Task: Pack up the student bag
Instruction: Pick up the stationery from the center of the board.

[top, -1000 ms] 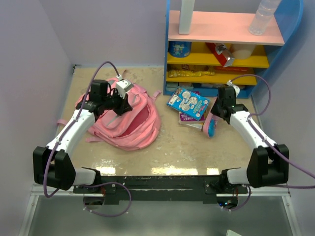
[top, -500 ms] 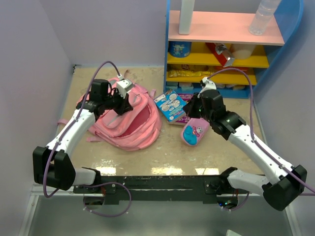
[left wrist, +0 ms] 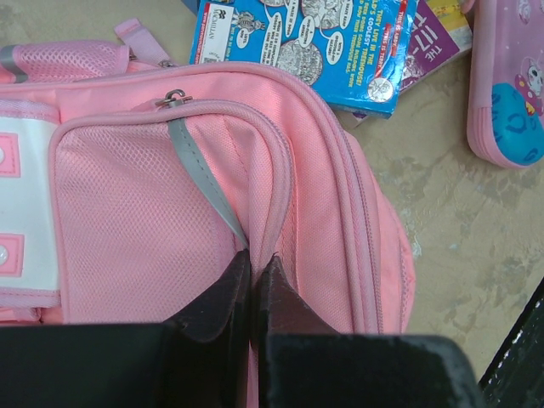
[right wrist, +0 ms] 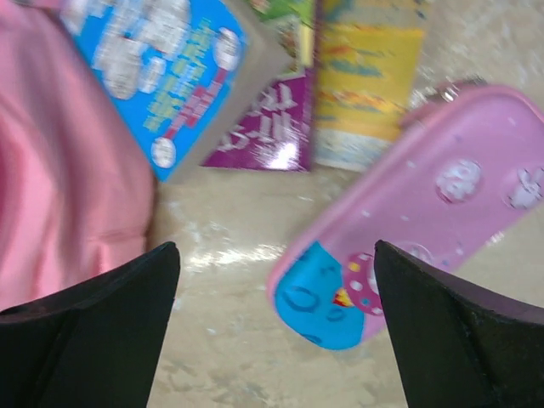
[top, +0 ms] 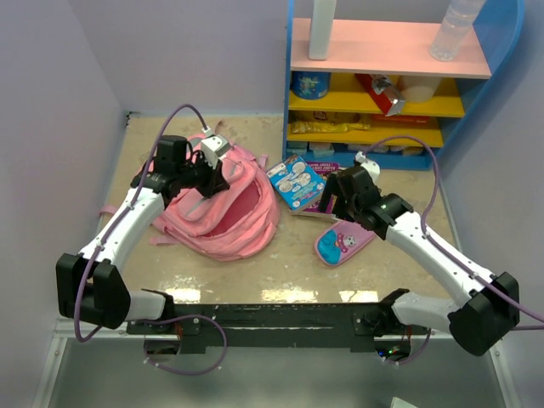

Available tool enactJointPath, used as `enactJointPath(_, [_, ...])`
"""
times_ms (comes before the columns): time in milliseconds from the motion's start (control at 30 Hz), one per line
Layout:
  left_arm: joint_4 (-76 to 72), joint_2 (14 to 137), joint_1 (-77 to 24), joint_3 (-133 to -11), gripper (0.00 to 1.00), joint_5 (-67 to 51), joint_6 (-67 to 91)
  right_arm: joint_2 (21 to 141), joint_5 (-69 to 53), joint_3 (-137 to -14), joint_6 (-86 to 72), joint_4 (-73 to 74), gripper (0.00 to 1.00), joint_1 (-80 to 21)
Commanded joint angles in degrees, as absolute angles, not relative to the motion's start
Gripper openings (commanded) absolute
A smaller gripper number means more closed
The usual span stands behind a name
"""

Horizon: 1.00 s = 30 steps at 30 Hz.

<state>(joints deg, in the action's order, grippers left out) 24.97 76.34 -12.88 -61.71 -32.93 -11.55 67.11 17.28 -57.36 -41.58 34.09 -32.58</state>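
Observation:
The student bag [top: 225, 217] is a big pink backpack lying at the left of the table, its mouth gaping toward the front. My left gripper [top: 223, 174] is shut on a fold of its fabric beside a grey strip [left wrist: 204, 174], fingertips pinched together [left wrist: 255, 255]. In the left wrist view the student bag [left wrist: 153, 187] fills most of the picture. My right gripper [top: 338, 211] hovers open over the table, jaws wide apart [right wrist: 276, 246] and nothing between them. A glossy pink pencil case [top: 343, 242] lies flat just below it [right wrist: 416, 229].
A blue comic book [top: 295, 181] lies on other books [top: 321, 191] between the bag and the pencil case. A blue shelf unit [top: 387, 93] with bottles, a can and packets stands at the back right. Purple walls close in both sides.
The right arm swung left with the pencil case, then opened its jaws; the case now lies on the table in front of the books. The left arm and bag have not moved.

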Motion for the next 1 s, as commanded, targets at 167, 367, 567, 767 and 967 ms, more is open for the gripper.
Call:
enactJointPath(167, [19.6,75.1,-13.5,-64.5,0.00,-38.2,-12.3,58.7,18.8,-45.4,-47.8,41.0,0.99,-20.4])
enactJointPath(367, [19.9,75.1,-13.5,-64.4,0.00,-38.8,-12.3,62.2,20.0,-44.2,-50.0,41.7,0.99,-17.1])
enactJointPath(567, [20.4,75.1,-13.5,-64.2,0.00,-39.6,-12.6,62.2,16.0,-38.5,-54.0,28.9,0.99,-16.4])
enactJointPath(767, [21.3,74.6,-13.5,-64.2,0.00,-39.9,-13.4,60.8,15.6,-31.7,-57.6,21.7,0.99,-15.6])
enactJointPath(967, [21.4,74.7,-13.5,-64.1,0.00,-40.3,-13.3,60.7,17.0,-27.7,-58.2,18.0,0.99,-15.7])
